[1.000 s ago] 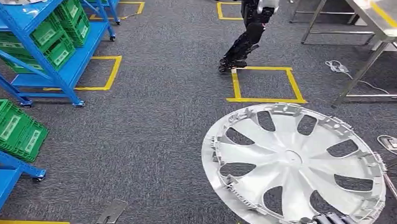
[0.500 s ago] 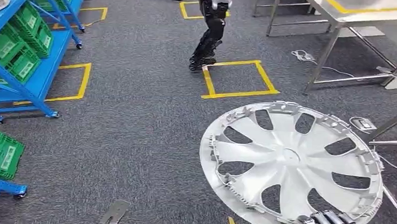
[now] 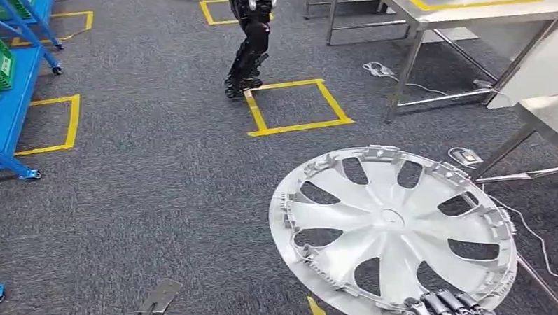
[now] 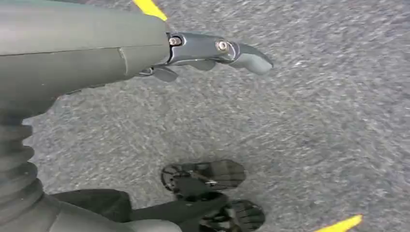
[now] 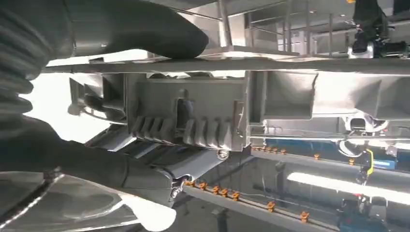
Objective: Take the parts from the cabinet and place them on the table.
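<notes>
The wheel cover [image 3: 394, 232] is a silver disc with curved spokes, dark slots between them and clips along its rim. We carry it flat above the grey carpet [image 3: 157, 160], near the steel table [image 3: 477, 10]. Our right hand [image 3: 449, 310] grips its near rim, fingers [image 3: 439, 303] curled over the edge. Our left hand [image 4: 212, 50] holds nothing; its fingers lie extended over the carpet.

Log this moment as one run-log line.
phase: carrying | right hand: grips hubcap rim | left hand: holds nothing | table: ahead right
</notes>
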{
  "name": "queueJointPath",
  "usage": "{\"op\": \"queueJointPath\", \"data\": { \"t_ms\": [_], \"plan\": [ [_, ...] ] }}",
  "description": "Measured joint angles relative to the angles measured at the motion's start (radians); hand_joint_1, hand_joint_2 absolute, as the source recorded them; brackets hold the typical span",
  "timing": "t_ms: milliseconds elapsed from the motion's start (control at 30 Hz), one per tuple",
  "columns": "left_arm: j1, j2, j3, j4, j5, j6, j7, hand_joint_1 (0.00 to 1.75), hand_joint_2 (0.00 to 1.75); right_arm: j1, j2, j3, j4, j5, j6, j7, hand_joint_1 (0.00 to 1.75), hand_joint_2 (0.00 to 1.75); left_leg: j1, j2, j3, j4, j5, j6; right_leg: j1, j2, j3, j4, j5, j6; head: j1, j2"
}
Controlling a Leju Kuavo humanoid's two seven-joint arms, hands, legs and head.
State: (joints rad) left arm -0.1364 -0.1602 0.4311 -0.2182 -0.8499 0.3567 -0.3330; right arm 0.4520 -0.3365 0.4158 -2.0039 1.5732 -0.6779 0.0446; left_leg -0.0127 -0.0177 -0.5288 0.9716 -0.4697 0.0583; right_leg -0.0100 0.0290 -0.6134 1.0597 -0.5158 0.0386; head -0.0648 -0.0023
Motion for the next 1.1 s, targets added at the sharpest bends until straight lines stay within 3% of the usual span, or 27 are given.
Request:
{"op": "queueJointPath", "data": {
  "t_ms": [33,100,133,167,233,267,300,333,433,467,500,533,600,633,667,700,733,767,800,933,967,1000,1033,1100],
  "plan": [
    [0.0,-0.001,0.0,0.0,0.0,0.0,0.0,0.0,1.75,-0.006,0.0,0.002,0.005,0.0,-0.001,0.0,1.43,1.75,0.0,0.01,-0.003,0.001,0.0,0.0,-0.001,-0.013,-0.034,0.076,-0.04,0.004,0.003,0.0],
    [0.004,-0.002,0.0,0.0,0.0,0.0,0.0,0.0,1.75,-0.01,0.0,0.004,0.013,0.0,-0.002,-0.001,1.43,1.75,-0.001,0.032,-0.006,0.002,0.0,0.0,-0.003,-0.02,-0.103,0.23,-0.101,0.013,0.002,0.0],
    [0.004,-0.002,0.0,0.0,0.0,0.0,0.0,0.0,1.75,-0.011,0.0,0.007,0.016,0.0,-0.002,0.0,1.43,1.75,0.0,0.042,-0.007,0.002,0.0,0.0,-0.005,-0.022,-0.114,0.254,-0.099,0.018,0.002,0.0],
    [0.004,-0.002,0.0,0.0,0.0,0.0,0.0,0.0,1.75,-0.011,0.0,0.009,0.018,0.0,-0.002,0.0,1.43,1.75,0.0,0.051,-0.006,0.002,-0.001,-0.001,-0.008,-0.025,-0.097,0.226,-0.073,0.022,0.002,0.0],
    [0.003,-0.005,0.0,0.0,0.0,0.0,0.0,0.0,1.75,-0.011,0.0,0.01,0.02,0.0,-0.002,0.0,1.43,1.75,0.002,0.065,-0.005,0.008,-0.006,-0.009,-0.013,-0.043,-0.006,0.058,0.009,0.027,0.001,0.0],
    [0.003,-0.005,0.0,0.0,0.0,0.0,0.0,0.0,1.75,-0.013,0.0,0.01,0.02,0.0,-0.002,0.0,1.43,1.75,0.002,0.072,-0.005,0.018,-0.012,-0.017,-0.015,-0.079,0.051,-0.044,0.036,0.031,0.002,0.0],
    [0.002,-0.004,0.0,0.0,0.0,0.0,0.0,0.0,1.75,-0.018,0.0,0.011,0.023,0.0,-0.002,0.0,1.43,1.75,-0.005,0.076,-0.008,0.022,-0.018,-0.025,-0.004,-0.088,0.063,-0.056,0.015,0.023,0.003,0.0],
    [0.002,-0.004,0.0,0.0,0.0,0.0,0.0,0.0,1.75,-0.018,0.0,0.013,0.022,0.0,-0.002,0.0,1.43,1.75,-0.007,0.083,-0.009,0.03,-0.021,-0.027,-0.007,-0.073,0.064,-0.06,0.024,0.006,-0.004,0.0],
    [0.001,-0.004,0.0,-0.001,-0.002,0.0,0.0,0.0,1.75,-0.015,0.0,0.019,0.023,0.0,-0.002,0.001,1.43,1.75,-0.005,0.101,-0.006,0.033,-0.023,-0.036,-0.007,-0.051,0.057,-0.055,0.026,-0.008,-0.003,0.0],
    [0.0,-0.004,0.0,-0.002,-0.002,0.0,0.0,0.0,1.75,-0.015,0.0,0.021,0.023,0.0,-0.002,0.002,1.43,1.75,-0.001,0.083,-0.009,0.042,-0.035,-0.044,-0.011,-0.047,0.058,-0.058,0.029,-0.015,-0.003,0.0],
    [-0.001,-0.004,0.0,-0.002,-0.002,0.0,0.0,0.0,1.75,-0.016,0.0,0.021,0.023,0.0,-0.002,0.002,1.43,1.75,0.002,0.05,-0.023,0.081,-0.066,-0.05,-0.011,-0.04,0.058,-0.057,0.03,-0.022,-0.008,0.0],
    [-0.001,-0.004,0.0,-0.002,-0.003,0.0,0.0,0.0,1.75,-0.017,0.0,0.021,0.023,0.0,-0.002,0.002,1.43,1.75,0.005,0.034,-0.057,0.161,-0.112,-0.054,-0.011,-0.032,0.056,-0.057,0.03,-0.026,-0.008,0.0],
    [0.003,-0.004,0.0,-0.002,-0.003,0.0,0.0,0.0,1.75,-0.017,0.0,0.023,0.023,0.0,-0.002,0.002,1.43,1.75,0.007,0.028,-0.128,0.32,-0.177,-0.057,-0.009,-0.016,0.053,-0.056,0.031,-0.028,-0.008,0.0],
    [0.004,-0.004,0.0,-0.002,-0.003,0.0,0.0,0.0,1.75,-0.016,0.0,0.023,0.024,0.0,-0.002,0.002,1.43,1.75,0.007,0.027,-0.147,0.358,-0.18,-0.055,-0.008,-0.005,0.053,-0.056,0.032,-0.029,-0.008,0.0],
    [0.005,-0.004,0.0,-0.002,-0.003,0.0,0.0,0.0,1.75,-0.016,0.0,0.023,0.026,0.0,-0.002,0.003,1.43,1.75,0.007,0.026,-0.139,0.34,-0.156,-0.052,-0.008,0.005,0.054,-0.056,0.032,-0.029,-0.008,0.0],
    [0.004,-0.003,0.0,-0.002,-0.003,0.0,0.0,0.0,1.75,-0.016,0.0,0.024,0.026,0.0,-0.002,0.003,1.43,1.75,0.007,0.024,-0.115,0.283,-0.115,-0.047,-0.007,0.015,0.055,-0.056,0.032,-0.029,-0.008,0.0],
    [0.004,-0.003,0.0,-0.002,-0.003,0.0,0.0,0.0,1.75,-0.016,0.0,0.024,0.026,0.0,-0.002,0.003,1.43,1.75,0.007,0.018,-0.076,0.195,-0.065,-0.041,-0.006,0.025,0.057,-0.056,0.032,-0.029,-0.008,0.0],
    [0.003,-0.003,0.0,-0.002,-0.003,0.0,0.0,0.0,1.75,-0.016,0.0,0.024,0.026,0.0,-0.002,0.003,1.43,1.75,0.006,-0.004,-0.032,0.096,-0.017,-0.033,-0.006,0.035,0.058,-0.056,0.033,-0.028,-0.008,0.0],
    [0.003,0.0,0.0,-0.002,-0.003,0.0,0.0,0.0,1.75,-0.017,0.0,0.024,0.026,0.0,-0.002,0.003,1.43,1.75,0.007,-0.052,-0.01,0.049,-0.023,-0.027,-0.007,0.041,0.055,-0.056,0.034,-0.024,-0.006,0.0],
    [0.002,0.0,0.0,-0.002,-0.003,0.002,0.0,0.0,1.75,-0.015,0.0,0.024,0.026,0.0,-0.002,0.005,1.43,1.75,0.0,-0.03,-0.013,0.034,-0.019,-0.023,-0.016,0.075,0.04,-0.063,0.048,0.002,-0.01,0.0],
    [0.0,-0.002,0.0,-0.002,-0.003,0.002,0.0,0.0,1.75,-0.014,0.0,0.024,0.026,0.0,-0.002,0.006,1.43,1.75,0.014,-0.014,-0.006,0.009,-0.005,-0.017,-0.014,0.073,0.031,-0.06,0.043,0.007,-0.01,0.0],
    [-0.002,-0.001,0.0,-0.003,-0.003,0.002,0.0,0.0,1.75,-0.014,0.0,0.024,0.026,0.0,-0.002,0.006,1.43,1.75,0.01,-0.006,-0.002,0.002,-0.001,-0.014,-0.009,0.025,0.02,-0.04,0.025,0.009,-0.007,0.0],
    [-0.003,-0.003,0.0,-0.003,-0.003,0.002,0.0,0.0,1.75,-0.017,-0.001,0.024,0.026,0.0,-0.002,0.006,1.43,1.75,0.009,0.003,-0.003,0.001,0.001,-0.009,-0.009,-0.005,-0.007,0.017,-0.012,0.013,0.001,0.0],
    [0.002,-0.005,0.0,-0.003,-0.004,0.002,0.0,0.0,1.75,-0.019,-0.002,0.024,0.027,0.0,-0.002,0.006,1.43,1.75,0.004,0.024,-0.006,0.002,0.0,-0.008,-0.011,-0.021,-0.081,0.182,-0.086,0.022,0.002,0.0]
  ]
}}
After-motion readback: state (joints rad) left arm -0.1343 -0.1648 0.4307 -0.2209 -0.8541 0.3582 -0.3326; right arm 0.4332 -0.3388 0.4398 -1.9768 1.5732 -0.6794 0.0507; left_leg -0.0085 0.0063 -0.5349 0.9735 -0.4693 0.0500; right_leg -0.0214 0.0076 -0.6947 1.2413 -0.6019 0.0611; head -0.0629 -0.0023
